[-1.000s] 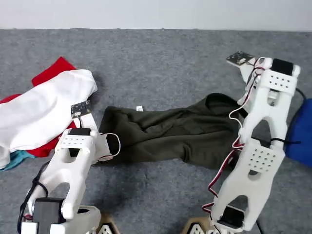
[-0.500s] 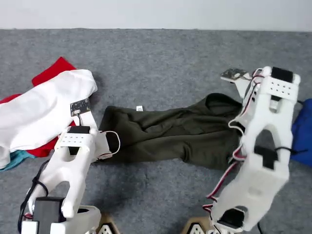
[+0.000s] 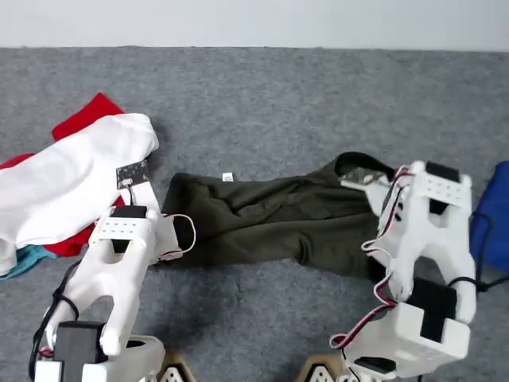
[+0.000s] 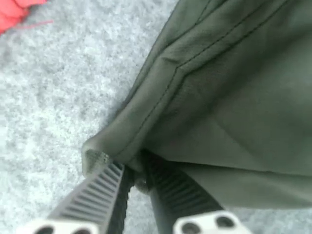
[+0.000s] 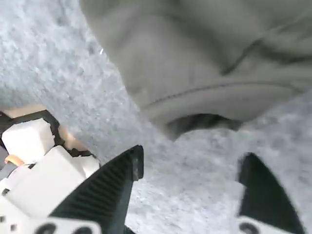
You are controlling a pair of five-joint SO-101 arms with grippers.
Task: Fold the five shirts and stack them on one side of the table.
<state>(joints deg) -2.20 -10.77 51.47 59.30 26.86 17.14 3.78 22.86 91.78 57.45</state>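
A dark olive shirt [image 3: 278,219] lies crumpled across the middle of the grey table. My left gripper [image 4: 134,173] is shut on the shirt's left hem corner [image 4: 105,156], pinching a fold of the olive shirt [image 4: 229,97]. In the high view the left arm [image 3: 119,263] stands at that corner. My right gripper [image 5: 187,163] hangs open just above the carpet beside the olive shirt's right edge [image 5: 195,63], nothing between its fingers. The right arm [image 3: 421,255] covers the shirt's right end in the high view.
A pile at the far left holds a white shirt [image 3: 71,179] over a red shirt [image 3: 87,115] and a teal one [image 3: 24,259]. A blue shirt [image 3: 489,219] lies at the right edge. Bare grey carpet [image 3: 262,103] stretches along the back.
The right arm has swung down and toward the front, bringing its gripper low over the olive shirt's right edge. The left arm and the shirts have stayed put.
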